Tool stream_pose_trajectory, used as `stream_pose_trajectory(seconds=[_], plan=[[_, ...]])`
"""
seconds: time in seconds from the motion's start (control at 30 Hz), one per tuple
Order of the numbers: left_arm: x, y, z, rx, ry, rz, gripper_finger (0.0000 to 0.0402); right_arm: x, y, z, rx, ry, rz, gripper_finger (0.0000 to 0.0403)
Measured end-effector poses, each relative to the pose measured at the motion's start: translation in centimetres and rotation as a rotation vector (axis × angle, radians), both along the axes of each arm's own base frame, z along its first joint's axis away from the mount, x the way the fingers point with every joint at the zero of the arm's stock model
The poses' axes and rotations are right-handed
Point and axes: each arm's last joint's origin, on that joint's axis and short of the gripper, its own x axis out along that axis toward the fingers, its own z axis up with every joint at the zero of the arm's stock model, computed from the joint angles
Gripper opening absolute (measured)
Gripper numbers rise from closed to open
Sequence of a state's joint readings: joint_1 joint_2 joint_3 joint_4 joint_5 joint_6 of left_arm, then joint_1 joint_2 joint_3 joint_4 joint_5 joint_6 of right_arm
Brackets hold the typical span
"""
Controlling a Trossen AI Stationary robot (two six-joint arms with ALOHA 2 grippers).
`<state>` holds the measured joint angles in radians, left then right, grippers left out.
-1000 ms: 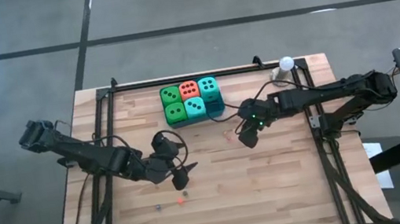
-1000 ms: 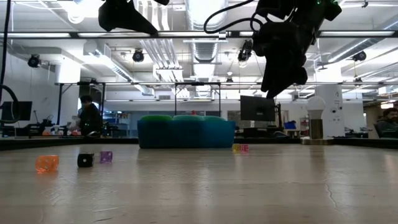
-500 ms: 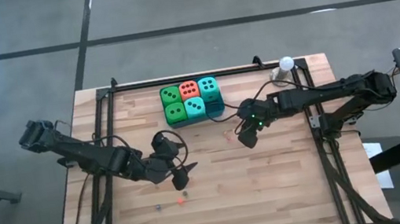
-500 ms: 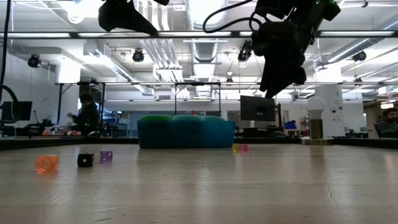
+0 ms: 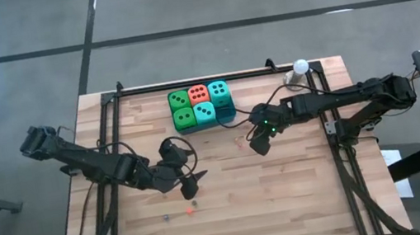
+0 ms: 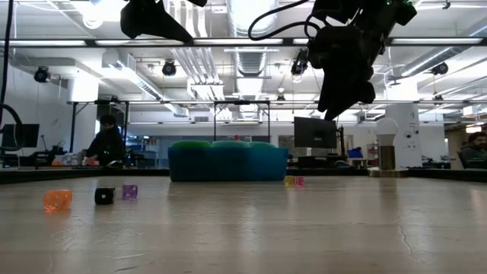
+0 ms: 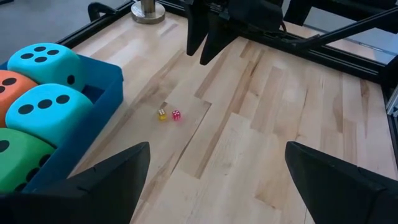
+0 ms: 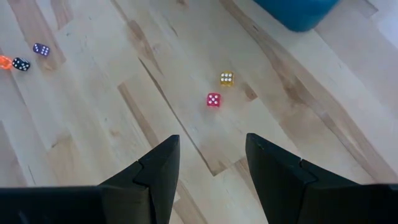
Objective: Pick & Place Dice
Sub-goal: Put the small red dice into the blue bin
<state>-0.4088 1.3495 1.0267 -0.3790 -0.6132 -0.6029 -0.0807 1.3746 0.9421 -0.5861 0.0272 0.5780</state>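
five soft dice (image 5: 201, 105) sit packed in the blue tray (image 7: 107, 93), pips up: two green, two teal, one orange-red. the tray's far side is hard to make out.

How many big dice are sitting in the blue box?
5, all in the blue tray: one row has a green die, orange-red die and teal die; the next has a second green die and second teal die. More could hide underneath.

Floor (image 5: 13, 30): grey, crossed by dark lines.
Ceiling (image 6: 228, 23): exposed ducts, bright lights.
Room: monitor (image 6: 313, 133) on far desks.
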Motion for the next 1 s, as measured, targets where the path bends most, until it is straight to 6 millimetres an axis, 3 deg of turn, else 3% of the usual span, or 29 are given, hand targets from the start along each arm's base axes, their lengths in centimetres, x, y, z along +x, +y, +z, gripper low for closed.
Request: stream_pose_trajectory(seconds=[0.53, 0.8, 1.0], plan=[[0.0, 0.0, 0.0, 0.0, 0.0, 0.0, 0.0377, 0.2, 0.3, -0.5, 0.003, 0.016, 0.008, 0.0182], [0.0, 0.0, 0.0, 0.0, 0.0, 0.0, 0.0374, 2.1, 1.5, -2.7, 0.041, 0.032, -0.006, 0.0182], [0.0, 0.0, 0.0, 0.0, 0.001, 0.0, 0.0379, 4.4, 0.8, -5.1, 0.075, -0.009, -0.082, 0.0182]])
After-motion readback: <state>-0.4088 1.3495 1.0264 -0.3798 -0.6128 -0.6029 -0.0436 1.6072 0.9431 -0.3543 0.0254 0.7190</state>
